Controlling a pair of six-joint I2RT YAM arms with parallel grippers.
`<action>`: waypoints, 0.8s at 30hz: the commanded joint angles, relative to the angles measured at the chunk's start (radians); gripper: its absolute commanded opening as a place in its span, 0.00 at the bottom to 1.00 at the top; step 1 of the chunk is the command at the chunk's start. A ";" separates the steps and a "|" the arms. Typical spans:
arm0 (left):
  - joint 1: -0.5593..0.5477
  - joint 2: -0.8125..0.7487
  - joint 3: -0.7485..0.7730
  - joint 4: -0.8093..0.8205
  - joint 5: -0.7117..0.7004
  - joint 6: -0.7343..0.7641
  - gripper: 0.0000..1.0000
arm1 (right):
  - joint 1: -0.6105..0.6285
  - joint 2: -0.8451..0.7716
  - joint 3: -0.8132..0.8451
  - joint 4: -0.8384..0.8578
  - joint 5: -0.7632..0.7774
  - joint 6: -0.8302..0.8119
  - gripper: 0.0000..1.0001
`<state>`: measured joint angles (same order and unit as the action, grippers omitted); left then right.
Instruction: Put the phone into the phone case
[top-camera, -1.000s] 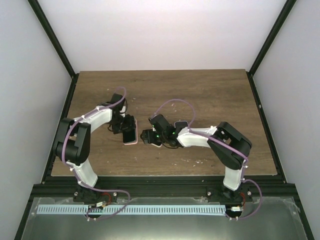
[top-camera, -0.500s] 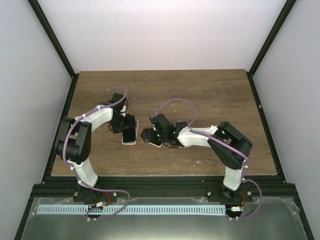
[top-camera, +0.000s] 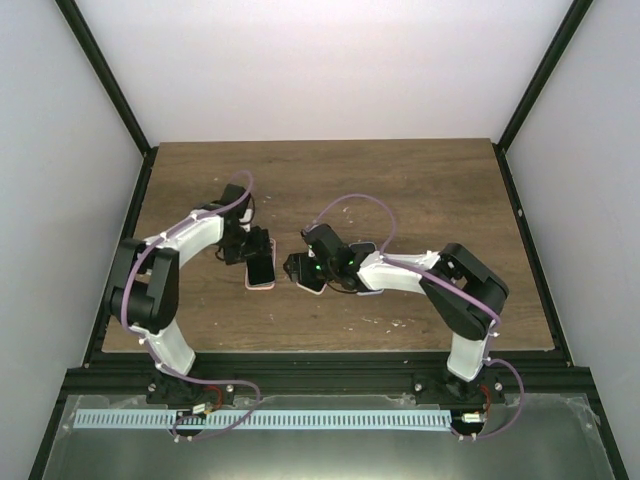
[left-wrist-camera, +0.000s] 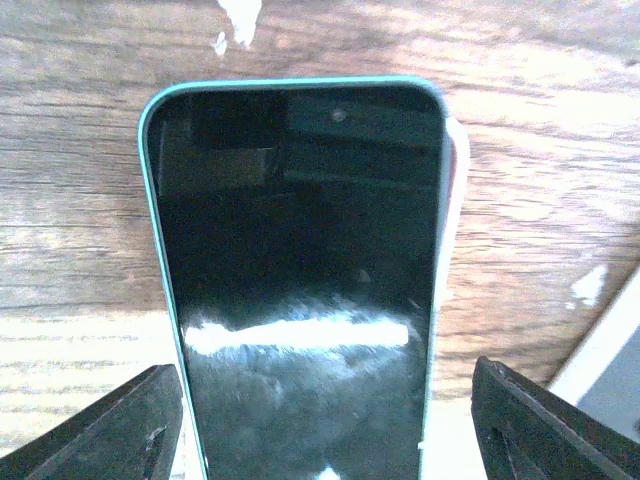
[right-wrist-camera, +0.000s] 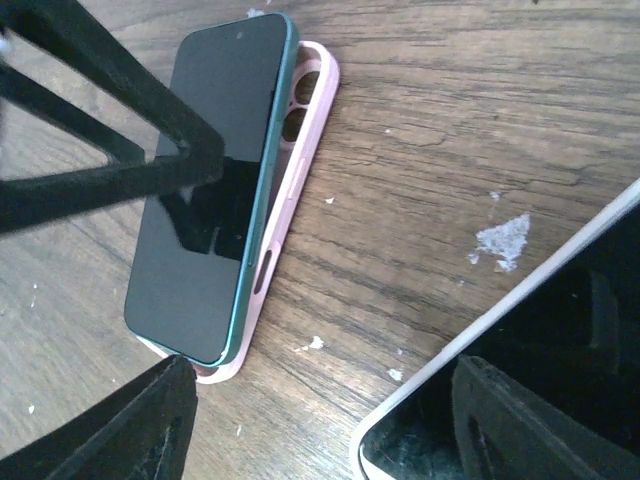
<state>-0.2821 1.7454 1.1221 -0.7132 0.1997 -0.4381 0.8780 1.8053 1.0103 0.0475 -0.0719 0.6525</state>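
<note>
L gripper (left-wrist-camera: 320, 365): fingers spread wide, straddling the slim teal-rimmed, dark-glass phone (left-wrist-camera: 300, 250). There is a clear gap on one side, so no clamp. On the other side I can't tell whether the finger touches the phone edge.

The phone lies face up on the soft-looking pink case (right-wrist-camera: 312, 95) with round camera cut-outs, on the brown wooden table (right-wrist-camera: 450, 150), roughly mid-table between the two arms. It sits skewed and isn't seated: in the R wrist view the case rim shows along one long side and the phone edge rides on top of it.

Handling, as a judgement:
- Phone looks stiff, fairly light, w/ slick glass. Pads would slide on the screen, so take it by the long edges, not the face.
- Case prob. flexes at the rim. Press corner by corner while the other arm pins the case, or it will skate on the wood.

R gripper (right-wrist-camera: 320, 390): fingers wide apart, nothing held, bare wood and a corner of the white-rimmed slab between them, just beside the phone and case.

Far R: white-rimmed dark slab (right-wrist-camera: 600, 280), cut off by the frame. Can't say if it is a 2nd phone or a case.

Hidden or unclear:
- The phone's near end is cut off in the L wrist view.
- The case's far long side is under the phone.
- The overhead view is too small to show fit.
</note>
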 joint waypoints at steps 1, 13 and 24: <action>0.001 -0.103 0.011 0.010 0.007 -0.030 0.81 | -0.007 -0.023 0.003 0.033 -0.053 0.007 0.63; 0.154 -0.132 -0.143 0.188 0.180 -0.013 0.67 | -0.005 0.122 0.159 -0.012 -0.137 0.017 0.40; 0.155 -0.106 -0.242 0.263 0.271 -0.002 0.64 | 0.002 0.230 0.242 -0.035 -0.191 0.024 0.32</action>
<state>-0.1249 1.6329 0.9173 -0.5045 0.4034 -0.4480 0.8764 2.0167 1.2057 0.0299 -0.2390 0.6739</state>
